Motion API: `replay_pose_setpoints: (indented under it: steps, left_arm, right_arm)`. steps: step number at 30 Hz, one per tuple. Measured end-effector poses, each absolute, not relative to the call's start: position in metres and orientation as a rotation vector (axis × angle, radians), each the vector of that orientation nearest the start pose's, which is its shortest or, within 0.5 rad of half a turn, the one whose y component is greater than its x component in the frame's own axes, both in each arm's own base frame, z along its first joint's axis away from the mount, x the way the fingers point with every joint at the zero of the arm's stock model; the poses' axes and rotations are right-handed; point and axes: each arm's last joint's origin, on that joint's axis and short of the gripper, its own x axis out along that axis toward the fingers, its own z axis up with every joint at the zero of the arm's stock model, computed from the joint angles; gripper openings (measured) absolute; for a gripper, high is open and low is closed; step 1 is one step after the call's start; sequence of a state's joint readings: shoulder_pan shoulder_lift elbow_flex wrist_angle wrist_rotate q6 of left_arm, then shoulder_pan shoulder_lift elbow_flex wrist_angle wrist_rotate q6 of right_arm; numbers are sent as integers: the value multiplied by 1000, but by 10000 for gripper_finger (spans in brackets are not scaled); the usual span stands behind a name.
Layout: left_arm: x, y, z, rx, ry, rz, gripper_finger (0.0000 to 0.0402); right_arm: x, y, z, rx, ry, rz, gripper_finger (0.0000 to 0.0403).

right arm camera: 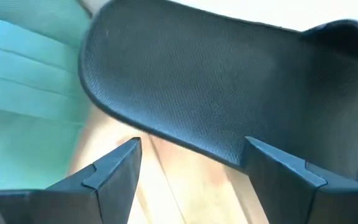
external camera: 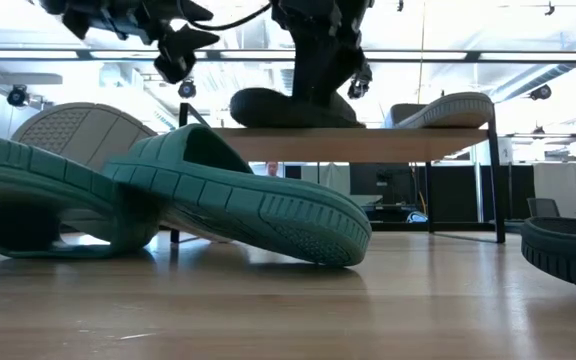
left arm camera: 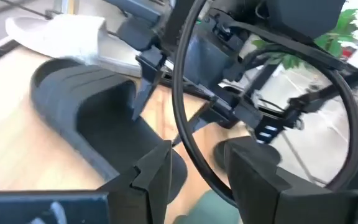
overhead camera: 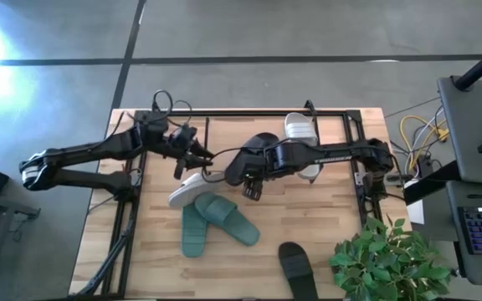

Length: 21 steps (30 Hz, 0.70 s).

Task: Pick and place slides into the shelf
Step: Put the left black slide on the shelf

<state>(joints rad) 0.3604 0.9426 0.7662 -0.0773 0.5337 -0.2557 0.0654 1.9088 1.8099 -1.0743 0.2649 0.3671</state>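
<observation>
The shelf [external camera: 368,143] stands at the table's far side. On its board lie a black slide [overhead camera: 262,147] [external camera: 293,108] [right arm camera: 216,81] and a white slide [overhead camera: 299,130] [external camera: 448,108]. My right gripper [overhead camera: 253,186] [right arm camera: 191,165] is open just above the black slide's near end, its fingers apart along one long side of the slide. My left gripper [overhead camera: 192,159] [left arm camera: 197,177] is open and hovers to the left of the black slide, above a second white slide [overhead camera: 188,189] on the table. The teal pair [overhead camera: 216,219] [external camera: 168,200] lies overlapped in mid-table. Another black slide [overhead camera: 295,263] lies at the near edge.
A potted plant [overhead camera: 383,259] stands at the table's near right corner. A black cable loop [left arm camera: 185,93] hangs in front of my left gripper. The larger black table frame [overhead camera: 362,176] runs along the sides. Bare wood shows at the near left [overhead camera: 132,267].
</observation>
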Motion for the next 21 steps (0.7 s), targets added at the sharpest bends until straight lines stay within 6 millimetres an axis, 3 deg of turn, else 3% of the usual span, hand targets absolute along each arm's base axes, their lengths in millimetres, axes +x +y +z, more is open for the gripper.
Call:
replay_pose_setpoints:
  steps: [5,12,17,21]
  left_arm:
    - [208,67,311,-331,271,-177,134]
    - [212,76,309,-167,272,-229,134]
    - [209,86,309,-61,246,-184,134]
    - [222,94,296,20,295,-115,134]
  right_arm:
    - [390,20,307,184,1073,-414,271]
    - [372,25,340,222,927,-511,272]
    - [347,26,371,277,801,-595,272]
    - [326,27,391,313,694,-693,272]
